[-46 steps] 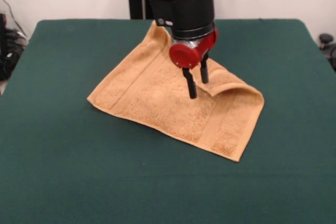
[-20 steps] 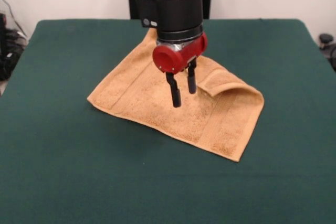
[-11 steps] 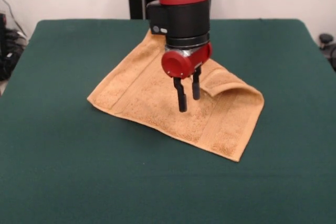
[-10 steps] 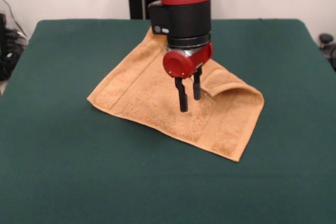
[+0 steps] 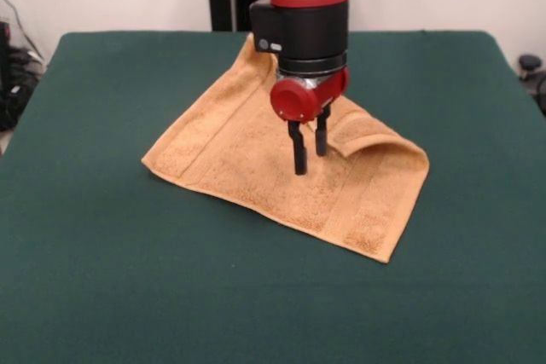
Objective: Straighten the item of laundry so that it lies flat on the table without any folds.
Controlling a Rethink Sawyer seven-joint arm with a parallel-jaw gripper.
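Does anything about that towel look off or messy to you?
Yes. The washcloth lies skewed on the table, and one corner near the open gripper is folded over onto it, forming a raised flap instead of lying flat.

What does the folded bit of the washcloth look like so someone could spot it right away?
On the green table lies a tan washcloth. Under the red arm, the open gripper hangs over its middle. Just right of the fingers, the fold is a raised flap.
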